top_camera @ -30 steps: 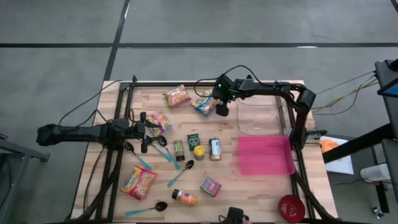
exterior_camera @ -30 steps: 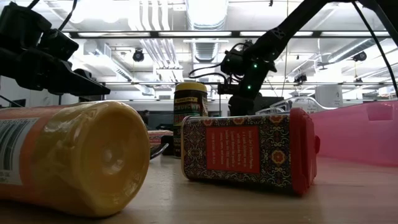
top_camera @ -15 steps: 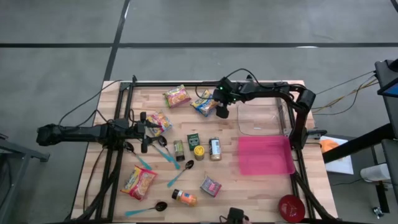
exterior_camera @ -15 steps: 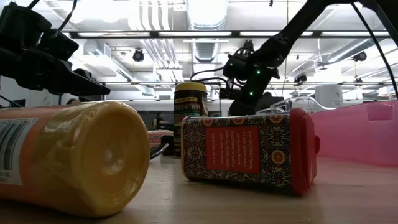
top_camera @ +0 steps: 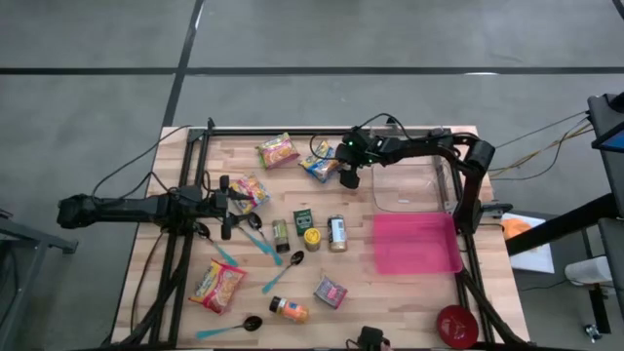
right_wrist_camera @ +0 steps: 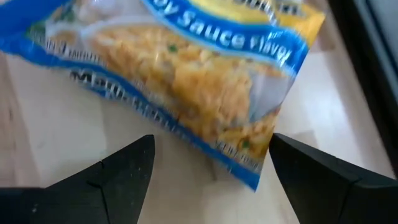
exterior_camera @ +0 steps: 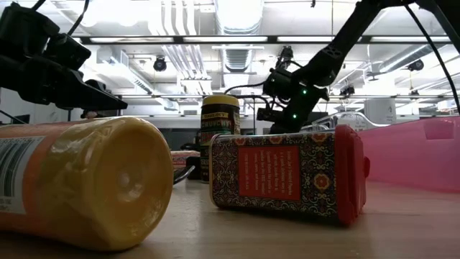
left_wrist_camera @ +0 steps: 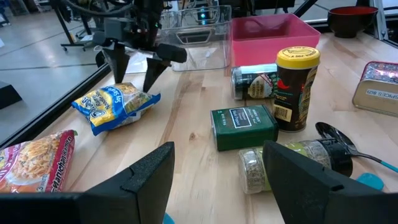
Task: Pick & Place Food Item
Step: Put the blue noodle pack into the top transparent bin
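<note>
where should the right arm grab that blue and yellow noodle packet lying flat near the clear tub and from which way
Probably from above. The blue and yellow noodle packet lies flat on the wooden table, so side access looks poor. The open right tool already straddles the end nearest the clear plastic tub; pinching across that crinkled end seems best.

On the blue and yellow noodle packet (right_wrist_camera: 186, 81), the white words "Sauce Flavor" can be read. "SPICES" is printed along the edge of a patterned tin (left_wrist_camera: 377, 84). Lettering on the yellow-lidded jar (left_wrist_camera: 296, 87) is too small to be read.
</note>
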